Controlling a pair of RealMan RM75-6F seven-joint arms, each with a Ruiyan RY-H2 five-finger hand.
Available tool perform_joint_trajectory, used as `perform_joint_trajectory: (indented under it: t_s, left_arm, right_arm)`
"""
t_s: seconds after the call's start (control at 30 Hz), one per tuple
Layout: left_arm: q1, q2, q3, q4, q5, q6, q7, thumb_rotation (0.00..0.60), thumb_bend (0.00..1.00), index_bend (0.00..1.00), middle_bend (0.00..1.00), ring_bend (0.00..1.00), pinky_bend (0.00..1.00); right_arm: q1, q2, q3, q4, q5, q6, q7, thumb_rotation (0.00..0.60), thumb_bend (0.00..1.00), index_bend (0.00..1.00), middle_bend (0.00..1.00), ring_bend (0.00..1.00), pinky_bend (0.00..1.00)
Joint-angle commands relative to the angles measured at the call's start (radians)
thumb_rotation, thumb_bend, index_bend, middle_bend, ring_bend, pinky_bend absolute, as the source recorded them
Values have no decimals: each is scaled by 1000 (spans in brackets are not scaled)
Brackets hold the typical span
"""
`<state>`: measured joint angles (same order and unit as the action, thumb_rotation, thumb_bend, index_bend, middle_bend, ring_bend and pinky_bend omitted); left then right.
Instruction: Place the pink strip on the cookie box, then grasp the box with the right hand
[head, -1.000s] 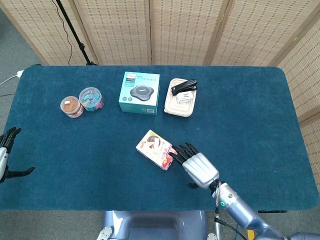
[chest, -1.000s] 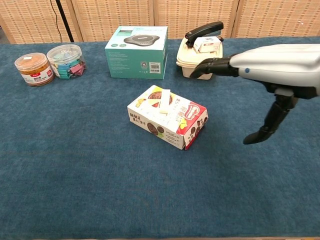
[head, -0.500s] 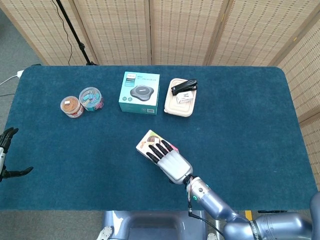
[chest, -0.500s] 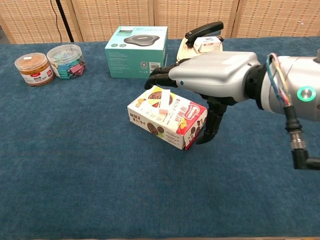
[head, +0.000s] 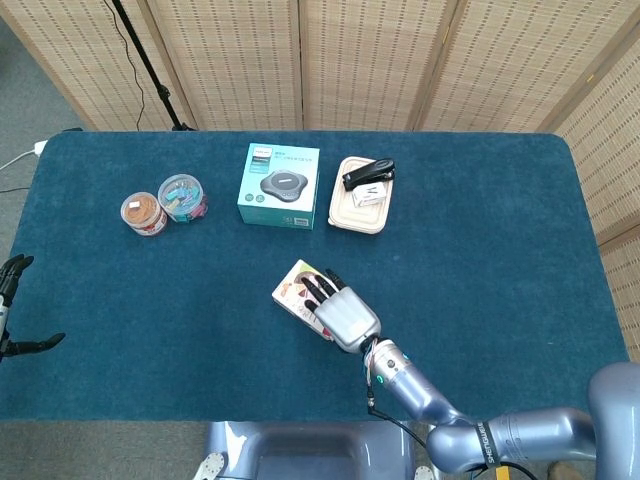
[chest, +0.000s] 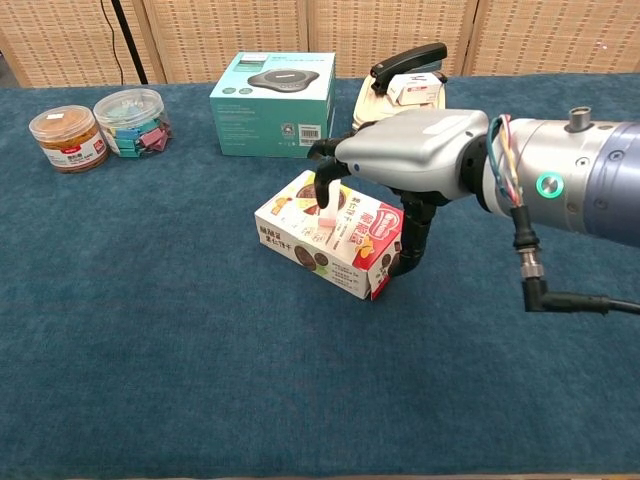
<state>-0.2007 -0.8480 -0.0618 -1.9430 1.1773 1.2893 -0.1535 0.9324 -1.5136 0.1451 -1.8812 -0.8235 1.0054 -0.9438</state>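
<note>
Right hand (chest: 405, 160) sits over the cookie box (chest: 335, 235), palm down on its top face. Dark fingers (chest: 328, 170) curl over the far edge of the box; the thumb (chest: 412, 240) drops down the near right end, in front of the red end panel. The box is between fingers and thumb and rests flat on the tabletop (chest: 200, 350), skewed diagonally. In the head view the right hand (head: 345, 315) covers most of the cookie box (head: 295, 290), leaving only the left end showing.

Pink strip (chest: 325, 205) lies on top of the box, a pale narrow band running across the lid, its far end just under the fingertips. Cannot tell whether the fingers touch it.

Left hand (head: 12, 320) is at the left edge of the head view, well apart from the box, fingers spread, holding nothing.

Materials: the hand has a smooth grey metallic shell with black fingers; its forearm is glossy silver with a green lit ring. The box is printed glossy cardboard, rectangular. The tabletop is covered in dark teal, felt-like cloth.

Far row: two round clear plastic tubs (chest: 100, 125), a teal cardboard carton (chest: 272, 105), a beige lidded container (chest: 385, 115) with a black stapler (chest: 405, 60) on top.
</note>
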Motion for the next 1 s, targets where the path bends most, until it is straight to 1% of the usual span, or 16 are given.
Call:
perform_joint_trajectory:
  t_s: [0.03, 0.3, 0.5, 0.6, 0.63, 0.7, 0.77, 0.8, 0.87, 0.9, 0.97, 1.0]
  left_arm:
    - [2, 0, -2, 0, 1, -1, 0, 600, 51, 0, 0, 0, 0]
    - [10, -2, -10, -1, 1, -5, 6, 600, 51, 0, 0, 0, 0]
    - [12, -1, -15, 1, 0, -13, 3, 600, 51, 0, 0, 0, 0]
    - [15, 0, -17, 2, 3, -15, -3, 600, 51, 0, 0, 0, 0]
    - [16, 0, -18, 3, 3, -16, -4, 600, 51, 0, 0, 0, 0]
    - [17, 1, -20, 4, 3, -20, -6, 600, 51, 0, 0, 0, 0]
    - [17, 1, -21, 4, 4, -22, -6, 600, 51, 0, 0, 0, 0]
    - [18, 1, -21, 3, 6, -23, -6, 600, 50, 0, 0, 0, 0]
    - [19, 1, -22, 4, 7, -25, -7, 600, 51, 0, 0, 0, 0]
    - [19, 1, -22, 4, 7, -25, -7, 600, 51, 0, 0, 0, 0]
    - [19, 1, -24, 4, 7, -27, -7, 600, 51, 0, 0, 0, 0]
    - [19, 2, -25, 4, 6, -29, -9, 600, 51, 0, 0, 0, 0]
  right_arm:
    - [3, -10, -9, 18, -18, 12, 20, 600, 0, 259, 0, 0, 0]
    - [31, -52, -2, 90, -8, 13, 52, 600, 0, 285, 0, 0, 0]
    - [42, -74, 5, 121, -11, 8, 90, 600, 0, 339, 0, 0, 0]
    - [47, -76, 7, 121, -19, 4, 110, 600, 1, 338, 0, 0, 0]
    - [48, -76, 6, 122, -26, 4, 115, 600, 26, 335, 0, 0, 0]
    - [50, -76, 4, 123, -39, 1, 127, 600, 127, 334, 0, 0, 0]
    - [52, -75, 3, 124, -44, -2, 135, 600, 314, 332, 0, 0, 0]
    - [56, -75, -1, 127, -48, -5, 132, 600, 374, 330, 0, 0, 0]
    - [60, -78, -3, 131, -48, -10, 134, 600, 541, 325, 0, 0, 0]
    - [62, -79, -4, 133, -48, -12, 137, 600, 591, 324, 0, 0, 0]
    - [66, -83, -8, 140, -47, -18, 137, 600, 724, 323, 0, 0, 0]
    - [70, -87, -12, 147, -48, -19, 132, 600, 747, 323, 0, 0, 0]
